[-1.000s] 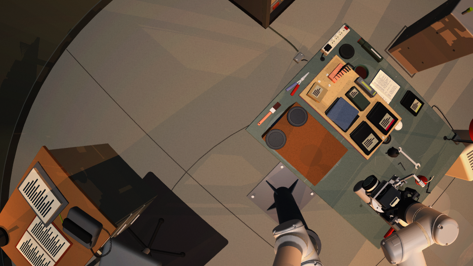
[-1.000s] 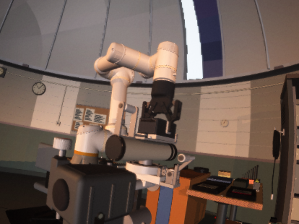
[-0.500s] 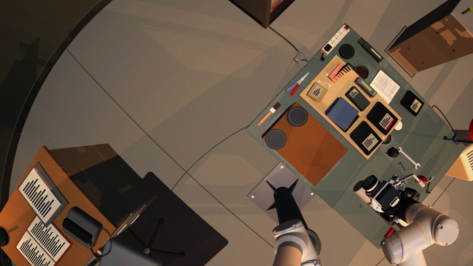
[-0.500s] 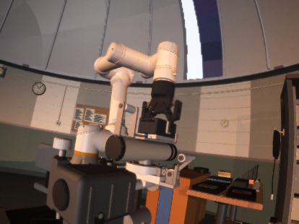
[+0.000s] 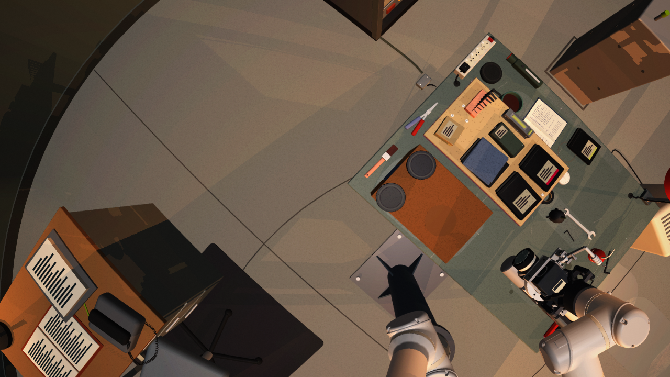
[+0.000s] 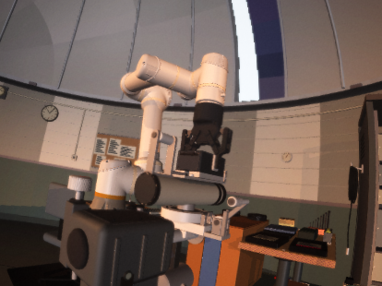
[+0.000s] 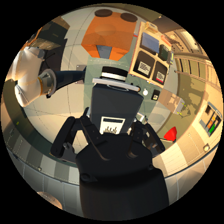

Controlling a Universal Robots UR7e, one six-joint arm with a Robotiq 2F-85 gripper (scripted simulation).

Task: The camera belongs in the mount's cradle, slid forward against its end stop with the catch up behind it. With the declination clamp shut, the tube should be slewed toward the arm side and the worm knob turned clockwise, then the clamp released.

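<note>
The dark box-shaped camera (image 6: 199,162) sits in the mount's cradle (image 6: 199,174) on top of the grey tube (image 6: 179,190), with its lens end (image 7: 114,73) pointing away from the wrist. My gripper (image 6: 205,140) comes straight down on the rear of the camera (image 7: 114,111) and still grips its body by the sides. In the side camera the camera (image 5: 547,275) and gripper (image 5: 564,287) are at the near right corner of the green mat. The catch and the end stop are hidden. A red knob (image 5: 596,256) sticks out beside the mount.
Behind the mount stand the dome wall and its open slit (image 6: 253,46). A tray table (image 5: 496,149) holds dark cases and a blue cloth, beside an orange mat (image 5: 433,206) with two round caps. A wrench (image 5: 580,224) lies near the mount. A second arm (image 5: 412,305) reaches in at left.
</note>
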